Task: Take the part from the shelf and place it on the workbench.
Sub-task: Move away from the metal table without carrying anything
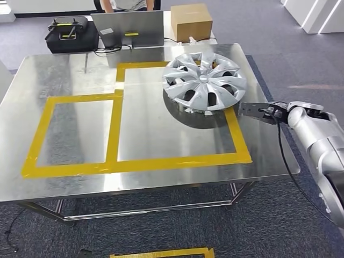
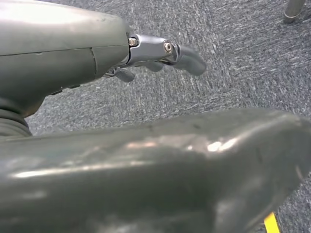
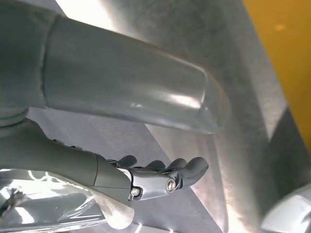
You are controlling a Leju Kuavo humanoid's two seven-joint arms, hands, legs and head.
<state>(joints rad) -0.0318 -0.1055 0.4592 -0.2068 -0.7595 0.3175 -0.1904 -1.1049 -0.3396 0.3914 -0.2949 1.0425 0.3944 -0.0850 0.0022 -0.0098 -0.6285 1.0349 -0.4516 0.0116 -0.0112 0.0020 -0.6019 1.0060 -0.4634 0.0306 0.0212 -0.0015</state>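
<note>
Hubcap: silver wheel cover (image 1: 205, 80) lying flat on the bench (image 1: 73, 129), across the far-right corner of the right-hand yellow tape rectangle (image 1: 178, 162).
Right hand: right hand (image 1: 259, 111) held level just beside the hubcap's near-right rim, apart from it, fingers (image 3: 183, 170) straight and holding nothing (thumb above them in the wrist view).
Left hand: left hand (image 2: 161, 51) hangs over grey carpet, fingers extended, nothing held.
Behind bench: cardboard box (image 1: 191, 21), laptop (image 1: 129, 29), black case (image 1: 71, 33).
</note>
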